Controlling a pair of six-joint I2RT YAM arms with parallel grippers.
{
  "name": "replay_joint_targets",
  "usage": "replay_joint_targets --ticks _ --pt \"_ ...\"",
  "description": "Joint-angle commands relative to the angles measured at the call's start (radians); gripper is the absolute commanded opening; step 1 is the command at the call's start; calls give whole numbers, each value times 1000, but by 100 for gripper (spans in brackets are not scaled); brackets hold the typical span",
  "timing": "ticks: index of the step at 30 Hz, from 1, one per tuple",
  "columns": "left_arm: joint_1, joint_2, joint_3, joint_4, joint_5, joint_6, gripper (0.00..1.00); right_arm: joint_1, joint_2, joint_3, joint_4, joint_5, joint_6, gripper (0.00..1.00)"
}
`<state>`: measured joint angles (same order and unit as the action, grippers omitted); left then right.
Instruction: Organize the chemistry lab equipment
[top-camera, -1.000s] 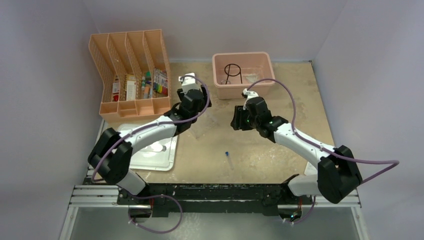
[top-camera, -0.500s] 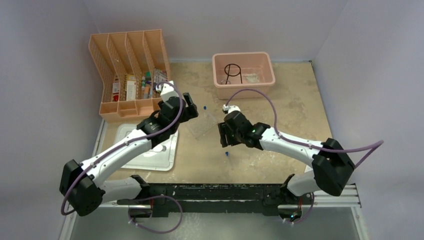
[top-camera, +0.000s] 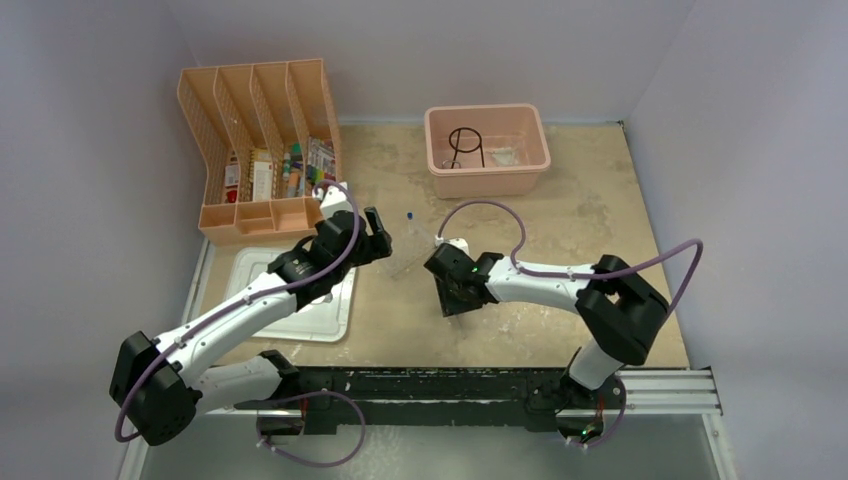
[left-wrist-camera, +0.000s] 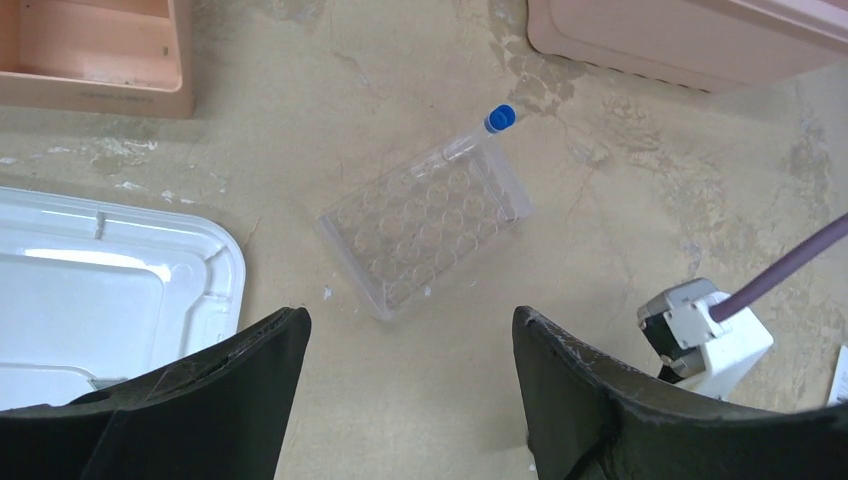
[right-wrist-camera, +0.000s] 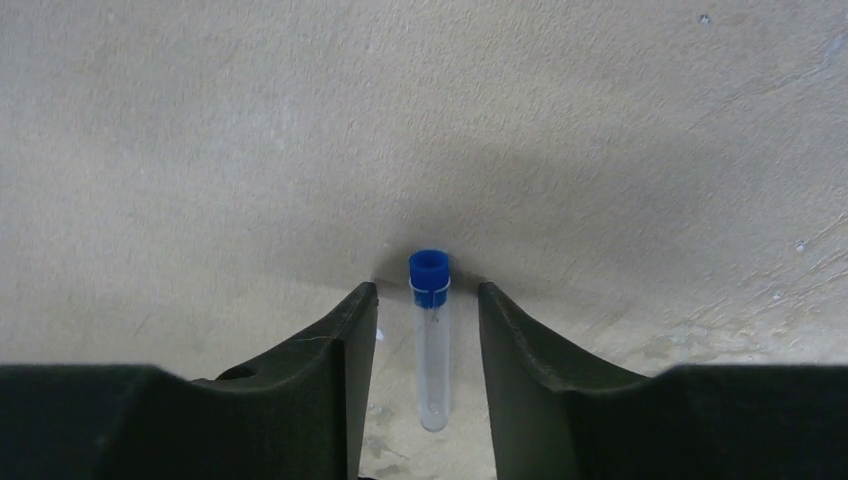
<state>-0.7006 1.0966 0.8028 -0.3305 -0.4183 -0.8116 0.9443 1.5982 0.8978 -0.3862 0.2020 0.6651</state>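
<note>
A blue-capped clear vial (right-wrist-camera: 430, 335) lies on the table between the open jaws of my right gripper (right-wrist-camera: 425, 290), which touch neither side of it. In the top view my right gripper (top-camera: 455, 298) is low over the table and hides that vial. A second blue-capped vial (left-wrist-camera: 483, 133) lies against the far corner of the clear plastic tray (left-wrist-camera: 428, 222); both also show in the top view, the vial (top-camera: 411, 222) and the tray (top-camera: 406, 256). My left gripper (left-wrist-camera: 410, 330) is open and empty, above the table just short of the tray. The black wire ring tripod (top-camera: 465, 143) lies in the pink bin.
The pink bin (top-camera: 487, 172) stands at the back centre. An orange file organizer (top-camera: 260, 150) with small items stands back left. A flat white lid (top-camera: 300, 300) lies under my left arm. My right wrist's white camera block (left-wrist-camera: 705, 335) is just right of the tray.
My right gripper has swung left and toward the near edge and dropped over the vial on the table. My left gripper has drawn back to the left and toward the near edge.
</note>
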Motion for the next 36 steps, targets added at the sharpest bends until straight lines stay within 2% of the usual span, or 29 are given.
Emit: replay_joint_targets --ticks 1,11,19,26,33,36 --pt "6 -6 -5 43 29 6 74 4 27 70 -48 50 66 42" --pt "7 10 -39 84 98 4 73 4 28 21 -13 60 117 21" --pt "7 59 -34 186 268 3 73 -51 -126 41 115 80 43 18" --pt "7 82 -99 434 435 -47 70 -206 -281 -12 299 -62 52 19" --pt "3 153 -150 735 616 -142 67 -265 -358 15 379 -104 129 20" --pt "-9 163 -150 774 642 -112 67 -290 -361 31 405 -127 161 20"
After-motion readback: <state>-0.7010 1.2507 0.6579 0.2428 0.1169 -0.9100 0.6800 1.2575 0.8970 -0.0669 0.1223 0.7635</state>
